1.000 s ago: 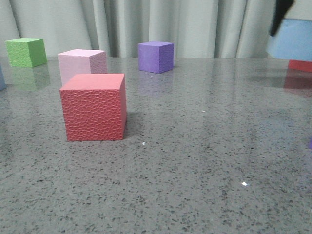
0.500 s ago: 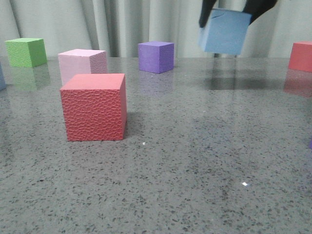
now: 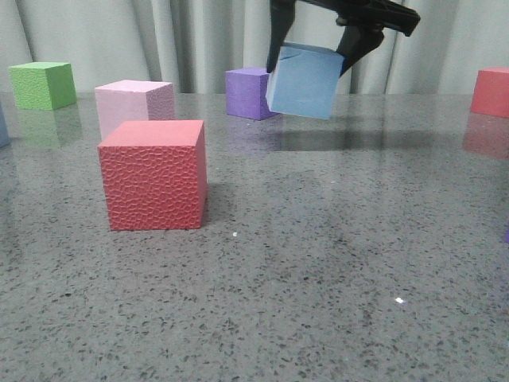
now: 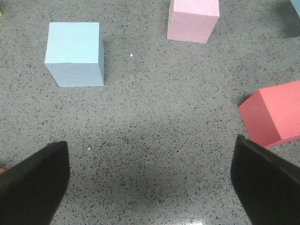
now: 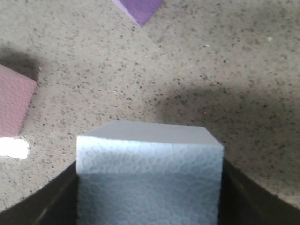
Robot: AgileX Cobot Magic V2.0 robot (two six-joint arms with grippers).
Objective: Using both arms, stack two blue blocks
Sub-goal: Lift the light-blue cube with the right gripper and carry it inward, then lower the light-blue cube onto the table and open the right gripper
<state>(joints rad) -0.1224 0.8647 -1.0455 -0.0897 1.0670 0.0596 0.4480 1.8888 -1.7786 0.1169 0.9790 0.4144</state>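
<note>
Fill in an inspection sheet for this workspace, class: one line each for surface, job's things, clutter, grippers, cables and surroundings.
Surface: grey speckled table.
Job's things: one blue block held tilted above the table; second blue block resting on it.
Clutter: red cube, pink cube, purple cube, green cube, another red cube.
Grippers: right gripper shut on the block; left gripper open, empty.
Cables: nothing seen.
Surroundings: pale curtain.

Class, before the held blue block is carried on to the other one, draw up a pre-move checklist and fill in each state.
1. Right tool grips blue block: ok.
2. Held block clear of the table: ok.
3. Held block level: not ok, tilted.
4. Second blue block upright, top bare: ok.
5. Left tool open, empty: ok.
6. Gap to purple cube: cannot tell.
</note>
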